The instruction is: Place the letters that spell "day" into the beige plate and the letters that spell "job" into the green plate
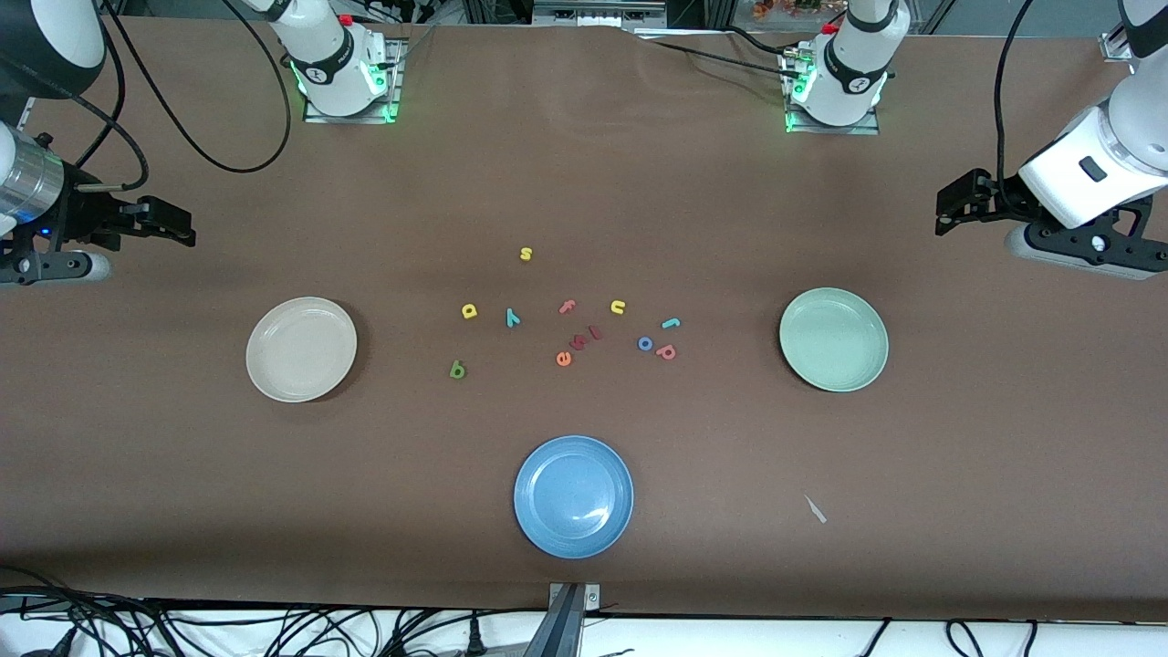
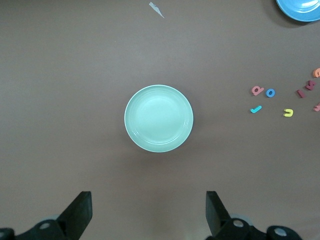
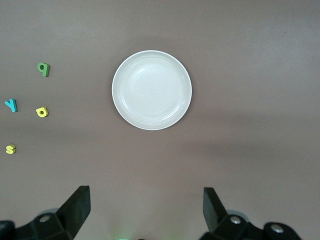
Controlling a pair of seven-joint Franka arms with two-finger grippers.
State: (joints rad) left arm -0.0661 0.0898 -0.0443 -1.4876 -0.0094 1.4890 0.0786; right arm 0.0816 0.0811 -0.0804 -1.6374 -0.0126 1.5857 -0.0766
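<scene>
You'll find b (image 1: 457, 370), a (image 1: 469, 311) and y (image 1: 512, 318) loose on the table nearer the beige plate (image 1: 301, 349), with j (image 1: 672, 322), o (image 1: 645, 343) and p (image 1: 667, 351) nearer the green plate (image 1: 833, 339). They look light, soft and thin, so pinch each across its edges from above. Your left gripper (image 1: 954, 204) and right gripper (image 1: 173, 224) hang with jaws apart, holding nothing, over the table's ends.

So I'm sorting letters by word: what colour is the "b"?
Dark green; the "b" shows best in the right wrist view.

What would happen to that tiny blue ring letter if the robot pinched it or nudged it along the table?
The blue "o" lies flat and looks very small and thin, so it is probably light and would likely slide, not roll. The salmon "p" sits right beside it, so a nudge could shift both. Its material may give a little under a pinch.
</scene>
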